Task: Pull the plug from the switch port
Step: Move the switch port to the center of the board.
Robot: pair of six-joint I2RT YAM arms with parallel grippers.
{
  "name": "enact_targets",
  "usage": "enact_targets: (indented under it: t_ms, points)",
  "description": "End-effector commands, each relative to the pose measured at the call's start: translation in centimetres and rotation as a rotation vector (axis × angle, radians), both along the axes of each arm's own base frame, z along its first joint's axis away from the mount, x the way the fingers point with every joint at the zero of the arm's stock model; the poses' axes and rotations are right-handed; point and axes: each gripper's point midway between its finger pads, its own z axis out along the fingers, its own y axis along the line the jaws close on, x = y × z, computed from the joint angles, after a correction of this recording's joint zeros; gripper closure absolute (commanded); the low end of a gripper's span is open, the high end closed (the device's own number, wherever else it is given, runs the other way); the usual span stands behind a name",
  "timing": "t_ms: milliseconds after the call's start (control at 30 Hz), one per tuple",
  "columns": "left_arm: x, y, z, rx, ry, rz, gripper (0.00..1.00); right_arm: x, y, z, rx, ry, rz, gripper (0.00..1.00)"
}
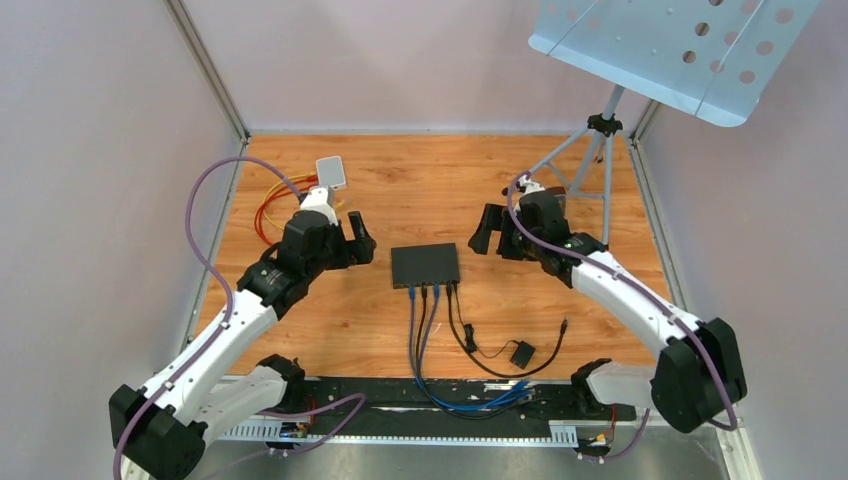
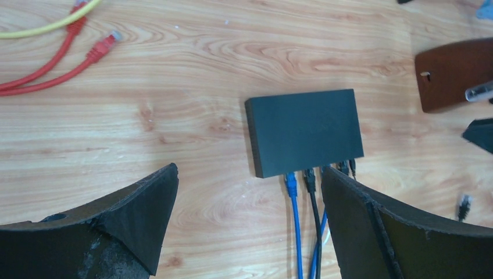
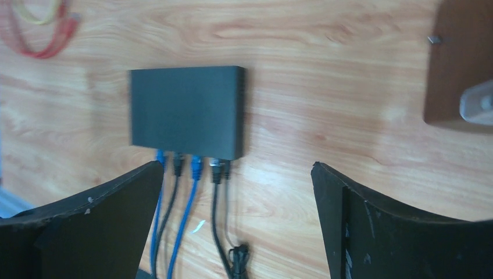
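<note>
Pincer L [image 1: 362, 242], pincer R [image 1: 490, 233], switch [image 1: 425, 265] btwn

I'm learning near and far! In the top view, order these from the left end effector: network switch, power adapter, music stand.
From the left end effector:
1. network switch, just to its right.
2. power adapter, toward the near edge.
3. music stand, far right corner.

Black switch [image 1: 425, 264] lies flat, plugs [image 3: 196, 165] seated along its near edge.
</note>
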Motion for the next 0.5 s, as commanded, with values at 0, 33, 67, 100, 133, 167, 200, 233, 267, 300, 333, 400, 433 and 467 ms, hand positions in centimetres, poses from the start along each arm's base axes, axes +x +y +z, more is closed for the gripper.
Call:
enact_targets:
  t_ms: [0, 33, 67, 100, 133, 167, 200, 233, 267, 300, 333, 400, 433, 467]
  points:
    - [0.7, 1.5, 0.1, 0.039, -0.016, 0.081, 0.0, 0.8, -3.3, -4.8, -0.073, 0.155, -0.238, 0.0]
    - [0.6, 1.4, 0.0, 0.045, -0.006, 0.073, 0.0, 0.8, -3.7, -5.6, -0.08, 0.181, -0.256, 0.0]
    - [0.5, 1.2, -0.3, 0.055, 0.015, 0.052, 0.0, 1.0, -3.8, -6.2, -0.08, 0.204, -0.261, 0.0]
    - [0.5, 1.0, -0.3, 0.056, 0.02, 0.04, 0.0, 1.1, -3.9, -6.7, -0.08, 0.221, -0.261, 0.0]
    - [0.4, 0.7, -0.7, 0.061, 0.036, 0.017, 0.0, 1.3, -3.9, -7.2, -0.086, 0.236, -0.258, 0.0]
    - [0.4, 0.5, -0.9, 0.063, 0.045, 0.006, 0.0, 1.6, -3.9, -7.4, -0.096, 0.237, -0.249, 0.0]
    - [0.3, 0.0, -0.9, 0.059, 0.045, -0.022, 0.0, 1.9, -4.0, -7.8, -0.109, 0.243, -0.246, 0.0]
    - [0.1, -0.2, -1.0, 0.055, 0.045, -0.042, 0.0, 2.3, -4.1, -8.1, -0.118, 0.242, -0.247, 0.0]
    - [0.1, -0.8, -0.8, 0.038, 0.033, -0.074, 0.0, 2.7, -4.4, -8.4, -0.125, 0.245, -0.25, 0.0]
    - [0.0, -0.9, -0.8, 0.031, 0.026, -0.084, 0.0, 3.1, -4.6, -8.8, -0.131, 0.253, -0.255, 0.0]
    - [0.0, -1.3, -0.5, 0.014, 0.011, -0.098, 0.0, 3.4, -4.9, -9.2, -0.136, 0.262, -0.261, 0.0]
    - [-0.1, -1.4, -0.2, -0.004, -0.01, -0.108, 0.0, 4.2, -5.5, -9.7, -0.15, 0.271, -0.27, 0.0]
    - [-0.2, -1.4, -0.2, -0.007, -0.016, -0.106, 0.0, 4.5, -5.8, -9.9, -0.155, 0.277, -0.276, 0.0]
    - [-0.3, -1.2, -0.2, -0.005, -0.018, -0.098, 0.0, 4.8, -6.2, -10.2, -0.161, 0.281, -0.28, 0.0]
